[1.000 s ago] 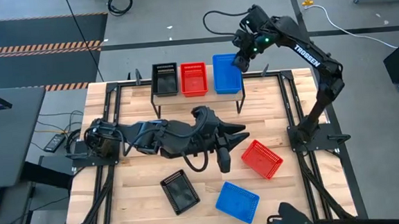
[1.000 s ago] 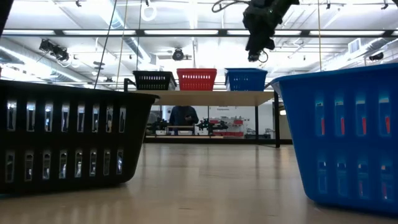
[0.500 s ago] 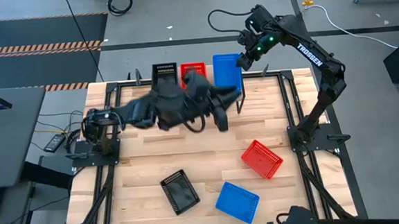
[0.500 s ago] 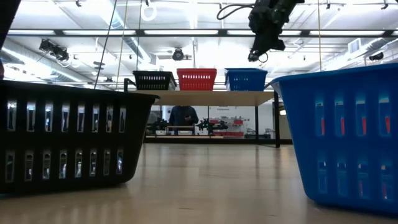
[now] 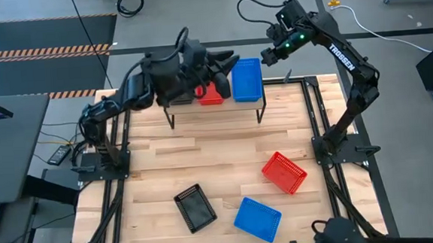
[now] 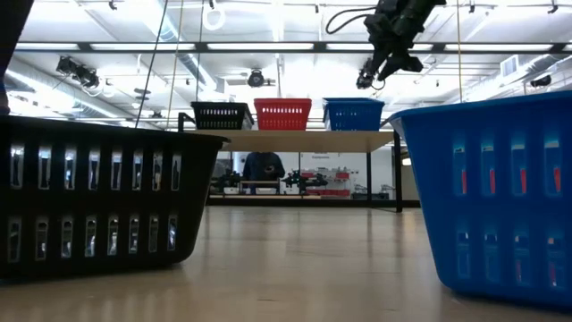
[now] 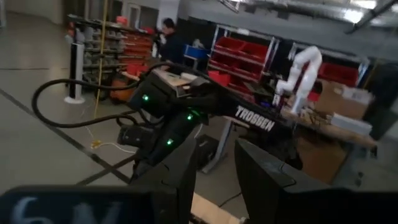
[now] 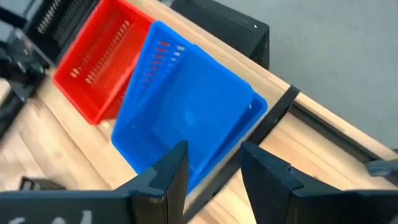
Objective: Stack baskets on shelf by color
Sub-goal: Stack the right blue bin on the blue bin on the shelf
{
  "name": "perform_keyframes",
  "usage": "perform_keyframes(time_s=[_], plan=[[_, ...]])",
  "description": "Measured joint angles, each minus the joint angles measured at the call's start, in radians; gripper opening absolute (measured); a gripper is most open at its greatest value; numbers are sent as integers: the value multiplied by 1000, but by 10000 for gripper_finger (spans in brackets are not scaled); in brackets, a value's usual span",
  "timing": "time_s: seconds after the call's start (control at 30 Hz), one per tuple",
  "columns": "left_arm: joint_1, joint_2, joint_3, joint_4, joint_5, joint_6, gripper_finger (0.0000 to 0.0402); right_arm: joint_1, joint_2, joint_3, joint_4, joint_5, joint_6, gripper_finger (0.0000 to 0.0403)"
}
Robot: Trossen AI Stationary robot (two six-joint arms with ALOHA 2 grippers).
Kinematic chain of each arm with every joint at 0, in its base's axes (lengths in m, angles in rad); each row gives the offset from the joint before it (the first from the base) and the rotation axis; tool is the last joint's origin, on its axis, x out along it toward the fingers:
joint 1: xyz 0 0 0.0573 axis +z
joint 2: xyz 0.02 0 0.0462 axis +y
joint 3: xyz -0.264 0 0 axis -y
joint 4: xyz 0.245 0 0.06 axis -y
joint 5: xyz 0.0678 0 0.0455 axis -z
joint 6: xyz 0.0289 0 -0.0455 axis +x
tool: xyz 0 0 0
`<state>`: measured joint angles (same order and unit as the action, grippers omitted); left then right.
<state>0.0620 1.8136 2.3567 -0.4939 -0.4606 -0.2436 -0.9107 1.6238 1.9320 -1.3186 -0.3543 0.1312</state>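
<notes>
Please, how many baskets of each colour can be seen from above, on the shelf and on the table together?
Red baskets: 2
Black baskets: 2
Blue baskets: 2
Total: 6. Whether more are nested under those on the shelf cannot be told.

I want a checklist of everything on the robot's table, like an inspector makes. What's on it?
Surface: light wooden table, with a shelf at its far edge.
Job's things: on the shelf, a black basket, a red basket and a blue basket side by side; loose on the table, a second red basket, a second black basket and a second blue basket.
Clutter: nothing seen.
Grippers: left gripper open and empty above the shelf's baskets; right gripper open and empty just beyond the shelf's blue basket.
Cables: a black cable loops off the right arm.
Surroundings: grey floor, shelving, a person far behind.
</notes>
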Motion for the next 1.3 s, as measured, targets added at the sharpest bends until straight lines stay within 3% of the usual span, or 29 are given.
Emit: perform_keyframes(time_s=[0.13,0.3,0.4,0.5,1.17,1.3], plan=[[79,3,0,-6,153,62,117,21,-1,0,31,1,83,149],[205,0,0,-18,500,57,117,67,-3,0,67,10,187,149],[273,-12,0,-33,722,15,117,103,-3,0,94,66,259,149],[315,-21,0,-78,836,-8,117,138,-3,0,112,148,340,149],[370,-37,-1,-148,835,73,116,190,5,0,150,268,349,149],[388,-37,0,-149,836,68,116,188,4,0,139,349,365,149]])
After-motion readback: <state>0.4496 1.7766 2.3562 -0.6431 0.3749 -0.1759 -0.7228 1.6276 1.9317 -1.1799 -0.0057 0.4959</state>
